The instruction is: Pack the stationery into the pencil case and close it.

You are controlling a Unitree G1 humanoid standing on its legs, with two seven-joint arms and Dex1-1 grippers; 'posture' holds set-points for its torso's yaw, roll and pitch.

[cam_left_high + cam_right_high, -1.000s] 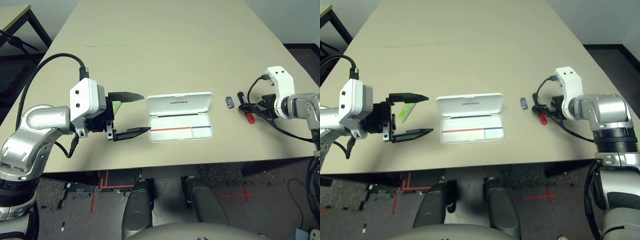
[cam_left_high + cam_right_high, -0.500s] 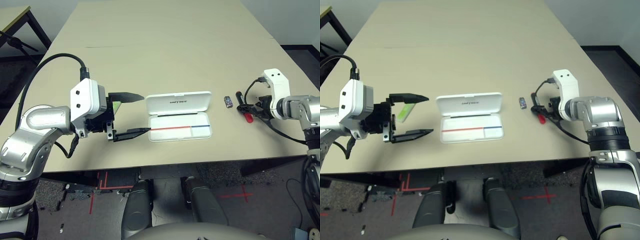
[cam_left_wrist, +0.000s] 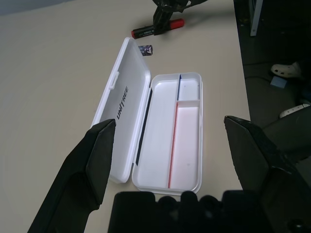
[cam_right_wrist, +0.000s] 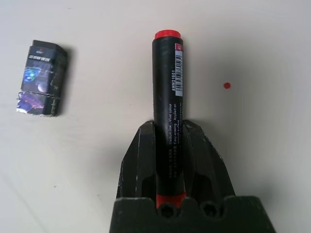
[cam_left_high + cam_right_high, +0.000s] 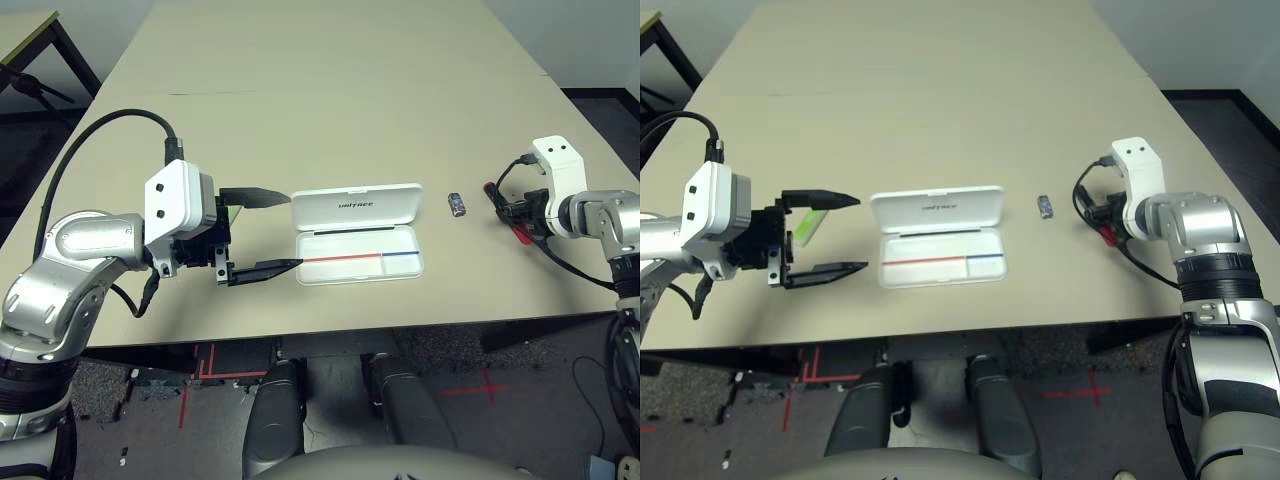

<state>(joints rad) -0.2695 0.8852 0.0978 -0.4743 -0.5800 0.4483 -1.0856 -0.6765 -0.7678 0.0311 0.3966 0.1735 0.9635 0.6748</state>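
Observation:
The pencil case [image 5: 350, 270] lies open at the table's middle front, its lid [image 5: 357, 203] folded back. My left gripper [image 5: 294, 230] stands open just left of the case and level with it, nothing between its fingers. The lime-green marker [image 5: 812, 224] lies on the table behind that gripper, partly hidden. Right of the case sits the small grey-black block [image 5: 457, 204]. Further right, my right gripper [image 4: 167, 128] is shut on the red marker [image 4: 167, 82], which lies at table level beside the block [image 4: 41, 77].
The table's right edge runs close behind my right arm [image 5: 590, 215]. A tiny red dot [image 4: 226, 85] marks the tabletop by the marker. Bare tabletop stretches behind the case. A dark table frame [image 5: 40, 70] stands off the far left corner.
My right gripper has gone from open to shut on the red marker and shifted slightly right with it. The left arm has hardly moved.

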